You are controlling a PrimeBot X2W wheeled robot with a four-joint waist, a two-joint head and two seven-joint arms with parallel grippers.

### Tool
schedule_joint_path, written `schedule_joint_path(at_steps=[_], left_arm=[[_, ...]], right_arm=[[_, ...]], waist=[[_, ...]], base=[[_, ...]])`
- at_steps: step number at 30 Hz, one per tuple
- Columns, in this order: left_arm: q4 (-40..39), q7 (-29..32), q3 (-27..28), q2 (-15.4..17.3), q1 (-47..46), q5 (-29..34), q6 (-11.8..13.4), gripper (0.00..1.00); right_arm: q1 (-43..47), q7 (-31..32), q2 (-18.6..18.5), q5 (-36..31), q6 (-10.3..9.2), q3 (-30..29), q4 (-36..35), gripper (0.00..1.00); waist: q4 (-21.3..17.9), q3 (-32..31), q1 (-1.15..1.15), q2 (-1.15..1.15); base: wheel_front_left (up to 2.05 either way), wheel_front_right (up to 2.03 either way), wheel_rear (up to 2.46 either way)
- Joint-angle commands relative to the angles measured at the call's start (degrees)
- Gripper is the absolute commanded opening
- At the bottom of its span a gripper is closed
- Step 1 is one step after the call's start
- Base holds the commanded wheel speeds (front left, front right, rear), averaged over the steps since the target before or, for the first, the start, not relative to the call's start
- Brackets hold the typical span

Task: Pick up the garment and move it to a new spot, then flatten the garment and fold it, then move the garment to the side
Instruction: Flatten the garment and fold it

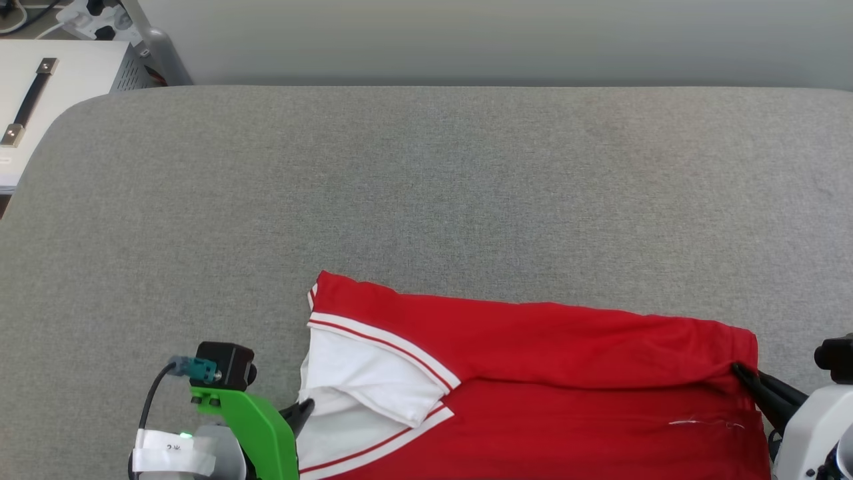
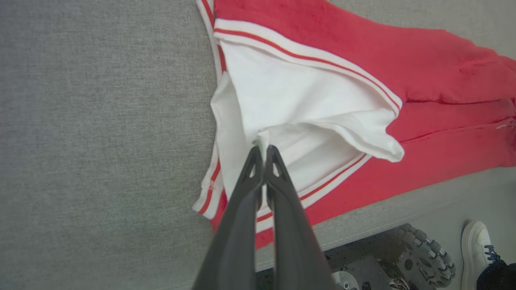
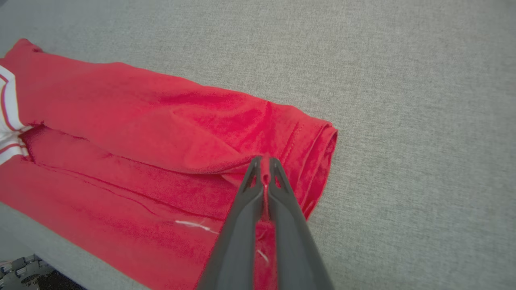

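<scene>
The garment [image 1: 566, 373] lies folded lengthwise along the near edge of the grey table, red body to the right, white sleeve with striped trim [image 1: 373, 373] to the left. My left gripper [image 1: 305, 408] is shut on a pinch of the white sleeve fabric, seen close in the left wrist view where the gripper [image 2: 264, 150] nips the white cloth of the garment [image 2: 322, 100]. My right gripper [image 1: 738, 369] is shut on the red hem end; in the right wrist view that gripper [image 3: 264, 161] clamps a red fold of the garment [image 3: 161, 133].
The grey padded table [image 1: 426, 187] stretches wide and bare behind the garment. A white cabinet with a black handle [image 1: 30, 100] stands at the far left corner. Below the table edge, a wheeled base [image 2: 419, 249] and a person's white shoe [image 2: 477, 249] show.
</scene>
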Motion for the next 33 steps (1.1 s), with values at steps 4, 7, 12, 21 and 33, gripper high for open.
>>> schedule_joint_path(at_steps=[4, 7, 12, 21, 33], left_arm=[[1.81, -0.07, -0.34, 0.37, 0.48, 0.62, -0.58, 0.0], [3.05, 0.04, -0.84, 0.22, 0.26, 0.67, -1.18, 0.0], [5.2, 0.37, -2.66, -0.03, -0.56, 1.85, -2.53, 0.0], [9.43, -0.34, -4.86, -1.43, -2.05, 3.49, -4.21, 1.0], [8.14, -9.12, -1.35, -2.34, -2.02, 5.31, -2.12, 1.0]], right_arm=[[0.27, 1.01, -2.64, 1.17, -0.04, 2.05, -0.52, 0.0], [0.09, 1.98, -3.93, 1.81, -0.04, 3.35, -0.44, 0.0], [-0.39, 2.49, -5.82, 1.43, -0.04, 6.06, 0.07, 0.0], [-2.24, 2.54, -5.06, 1.98, -0.04, 8.77, 2.55, 1.0], [-0.75, 6.09, -4.15, 7.43, -0.04, 4.92, 1.36, 1.0]], waist=[[-0.07, 0.2, 0.0, 0.0], [-0.01, 0.23, 0.0, 0.0], [0.06, 0.56, 0.0, 0.0], [-0.34, 0.33, 0.0, 0.0], [-1.4, -4.71, 0.0, 0.0]], base=[[0.0, 0.0, 0.0], [0.0, 0.0, 0.0], [0.0, 0.0, 0.0], [0.0, 0.0, 0.0], [0.0, 0.0, 0.0]])
